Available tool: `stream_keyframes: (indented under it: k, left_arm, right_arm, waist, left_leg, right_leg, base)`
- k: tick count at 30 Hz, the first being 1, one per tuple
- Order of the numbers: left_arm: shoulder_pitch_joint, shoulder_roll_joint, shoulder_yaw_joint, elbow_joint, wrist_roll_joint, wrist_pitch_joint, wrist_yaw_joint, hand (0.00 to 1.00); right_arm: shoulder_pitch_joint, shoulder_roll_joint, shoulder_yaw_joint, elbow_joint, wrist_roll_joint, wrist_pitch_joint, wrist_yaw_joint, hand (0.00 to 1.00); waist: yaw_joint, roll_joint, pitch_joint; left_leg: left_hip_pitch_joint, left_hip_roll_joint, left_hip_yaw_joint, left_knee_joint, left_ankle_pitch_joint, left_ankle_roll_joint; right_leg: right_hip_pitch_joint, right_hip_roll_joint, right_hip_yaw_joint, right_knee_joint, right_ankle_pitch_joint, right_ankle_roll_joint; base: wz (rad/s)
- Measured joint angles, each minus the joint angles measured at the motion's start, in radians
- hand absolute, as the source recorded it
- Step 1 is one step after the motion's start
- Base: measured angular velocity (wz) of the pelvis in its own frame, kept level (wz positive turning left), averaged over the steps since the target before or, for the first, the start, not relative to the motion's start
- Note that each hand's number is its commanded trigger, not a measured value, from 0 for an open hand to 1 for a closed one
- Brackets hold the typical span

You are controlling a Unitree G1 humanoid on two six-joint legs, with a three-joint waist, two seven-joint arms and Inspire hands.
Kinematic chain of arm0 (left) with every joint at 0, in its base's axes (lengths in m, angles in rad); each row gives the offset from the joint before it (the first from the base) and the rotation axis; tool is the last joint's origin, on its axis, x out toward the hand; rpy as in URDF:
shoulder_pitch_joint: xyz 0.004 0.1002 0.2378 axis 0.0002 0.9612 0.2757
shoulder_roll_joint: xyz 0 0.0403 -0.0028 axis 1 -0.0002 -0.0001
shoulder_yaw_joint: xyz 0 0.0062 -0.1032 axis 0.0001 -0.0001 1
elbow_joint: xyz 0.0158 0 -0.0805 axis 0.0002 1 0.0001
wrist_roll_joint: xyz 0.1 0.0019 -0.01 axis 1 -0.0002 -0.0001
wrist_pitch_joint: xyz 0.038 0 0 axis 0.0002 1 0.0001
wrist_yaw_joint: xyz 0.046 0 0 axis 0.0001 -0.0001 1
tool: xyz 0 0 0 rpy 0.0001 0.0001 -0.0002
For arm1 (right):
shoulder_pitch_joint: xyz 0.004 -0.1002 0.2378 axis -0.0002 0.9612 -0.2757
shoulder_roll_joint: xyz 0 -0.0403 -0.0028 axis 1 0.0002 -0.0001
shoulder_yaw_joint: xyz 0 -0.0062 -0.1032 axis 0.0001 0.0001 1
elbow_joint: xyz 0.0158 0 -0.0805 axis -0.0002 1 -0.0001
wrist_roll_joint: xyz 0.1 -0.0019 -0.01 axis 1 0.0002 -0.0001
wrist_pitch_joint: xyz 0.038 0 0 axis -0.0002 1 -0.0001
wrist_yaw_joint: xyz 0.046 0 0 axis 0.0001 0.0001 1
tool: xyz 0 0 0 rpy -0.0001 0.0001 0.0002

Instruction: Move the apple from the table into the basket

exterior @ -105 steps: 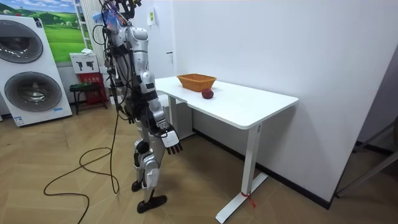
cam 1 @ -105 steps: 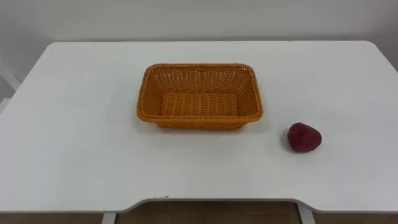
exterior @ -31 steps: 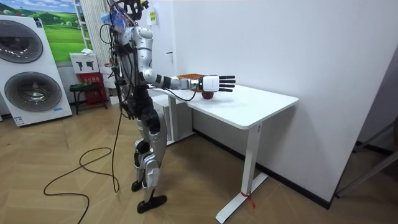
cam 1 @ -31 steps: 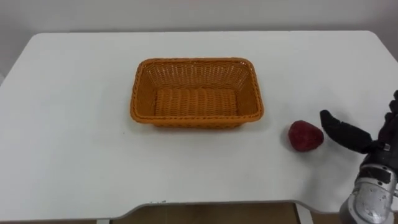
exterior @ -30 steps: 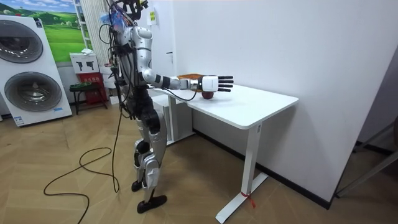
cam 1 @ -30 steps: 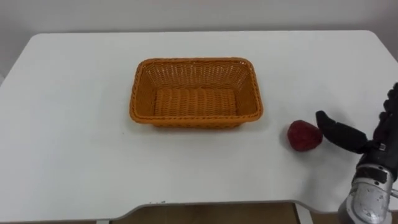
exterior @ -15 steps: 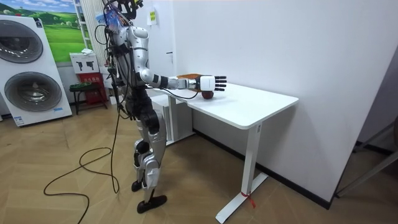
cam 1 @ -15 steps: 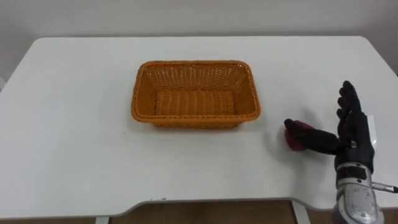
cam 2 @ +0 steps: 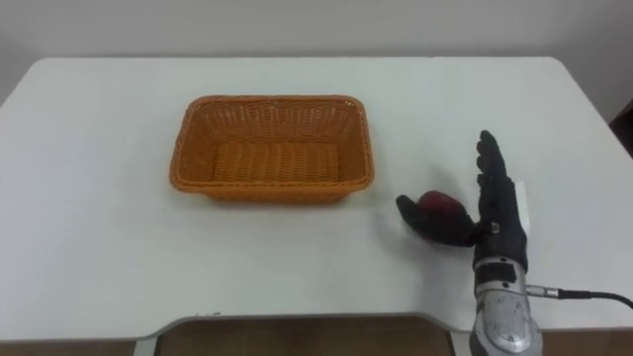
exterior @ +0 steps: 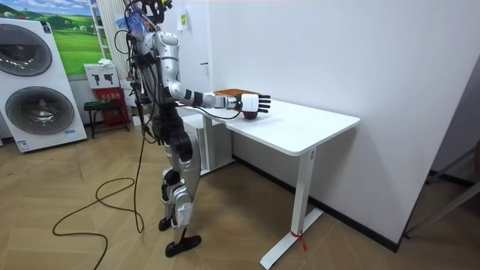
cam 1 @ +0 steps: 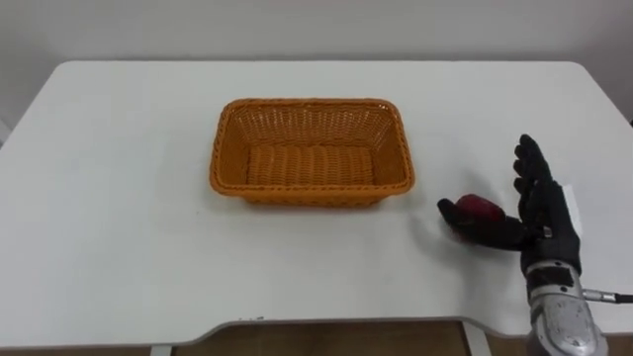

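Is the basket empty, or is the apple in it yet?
Empty: the basket shows a bare woven floor; the apple sits on the table by the right hand.

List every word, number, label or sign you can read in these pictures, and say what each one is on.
No text here is legible enough to quote.
White card beside the washing machine: red print, too small to read.
Red box under that card: pale marks, too small to read.
Sticker low on the washing machine: too small to read.
Basket, apple, table: no print shows.
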Motion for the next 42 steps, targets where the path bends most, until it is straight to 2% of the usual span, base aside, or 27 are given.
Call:
stream_keyframes:
  k: [4,8,10,12,13,14,15,27,35,38,42]
  left_arm:
    - [0.003,0.0,0.003,-0.004,0.023,0.007,-0.006,0.0]
    - [0.013,0.0,0.017,-0.017,0.039,0.02,-0.028,0.0]
    - [0.014,0.001,0.025,-0.017,0.04,0.022,-0.034,0.0]
    - [0.014,0.001,0.026,-0.017,0.04,0.028,-0.048,0.0]
    - [0.013,0.001,0.026,-0.017,0.04,0.028,-0.05,0.0]
    - [0.013,0.002,0.028,-0.018,0.04,0.028,-0.059,0.0]
    - [0.013,0.002,0.03,-0.018,0.04,0.028,-0.065,0.0]
    - [0.037,0.007,0.058,-0.006,0.05,0.029,-0.107,0.0]
    - [0.03,0.007,0.059,-0.006,0.073,0.03,-0.114,0.0]
    - [0.025,0.007,0.059,-0.009,0.107,0.044,-0.115,0.0]
    - [0.012,0.005,0.057,-0.009,0.138,0.065,-0.115,0.0]
  right_arm:
    - [-0.002,0.0,0.0,0.062,-0.009,0.004,0.013,0.0]
    - [-0.022,0.0,-0.003,0.164,-0.052,-0.026,0.035,0.0]
    - [-0.027,0.0,-0.009,0.192,-0.075,-0.033,0.049,0.0]
    - [-0.052,0.0,-0.016,0.23,-0.086,-0.035,0.065,0.0]
    - [-0.054,0.0,-0.02,0.234,-0.089,-0.035,0.067,0.03]
    - [-0.06,0.0,-0.025,0.243,-0.091,-0.033,0.07,0.56]
    - [-0.064,0.0,-0.03,0.253,-0.095,-0.034,0.074,1.0]
    - [-0.131,-0.004,-0.133,0.384,-0.146,-0.06,0.049,1.0]
    - [-0.132,-0.002,-0.144,0.388,-0.146,-0.065,0.038,1.0]
    - [-0.133,-0.002,-0.139,0.369,-0.147,-0.044,0.03,1.0]
    - [-0.119,-0.002,-0.12,0.256,-0.151,0.014,0.023,1.0]
  waist:
    - [0.0,-0.002,-0.001]
    - [0.0,-0.008,-0.0025]
    - [0.001,-0.015,-0.0048]
    - [0.0,-0.022,-0.0034]
    - [0.0,-0.023,-0.0029]
    - [0.0,-0.023,-0.0027]
    - [0.0,-0.022,-0.0024]
    - [0.0,-0.021,-0.0011]
    - [0.003,-0.021,-0.0006]
    - [0.003,-0.016,-0.0004]
    - [0.002,-0.006,0.0023]
  left_leg:
    - [0.002,0.0,0.0,0.002,0.0,0.0]
    - [0.004,0.001,-0.002,0.004,0.0,0.0]
    - [0.004,0.001,-0.004,0.004,0.0,0.0]
    - [0.004,0.001,-0.01,0.009,0.0,0.0]
    - [0.003,0.001,-0.011,0.012,0.0,0.0]
    - [0.003,0.001,-0.014,0.016,-0.001,0.001]
    - [0.001,0.0,-0.019,0.02,-0.001,0.001]
    - [-0.004,0.001,-0.034,0.034,-0.002,0.001]
    - [-0.007,0.001,-0.038,0.035,-0.002,0.001]
    - [-0.011,0.001,-0.036,0.036,-0.002,0.001]
    - [-0.017,0.001,-0.026,0.027,-0.001,0.001]
  right_leg:
    - [0.002,0.0,0.0,0.0,0.0,0.0]
    - [0.003,0.0,-0.007,-0.001,0.0,0.0]
    - [0.009,0.0,-0.011,-0.001,0.0,0.0]
    - [0.018,0.0,-0.012,-0.001,0.002,-0.001]
    - [0.019,0.0,-0.013,-0.001,0.003,-0.001]
    - [0.021,0.0,-0.014,-0.001,0.004,-0.001]
    - [0.021,0.0,-0.017,-0.001,0.004,-0.001]
    - [0.024,0.001,-0.032,0.0,0.006,-0.002]
    - [0.023,0.001,-0.028,0.0,0.005,-0.002]
    - [0.019,0.001,-0.027,0.0,0.005,-0.003]
    - [0.007,0.002,-0.023,0.002,0.006,-0.003]
  base:
    - [0.0]
    - [0.02]
    - [0.06]
    - [0.02]
    - [0.04]
    - [0.07]
    - [0.08]
    - [0.03]
    - [0.02]
    - [0.0]
    - [-0.05]
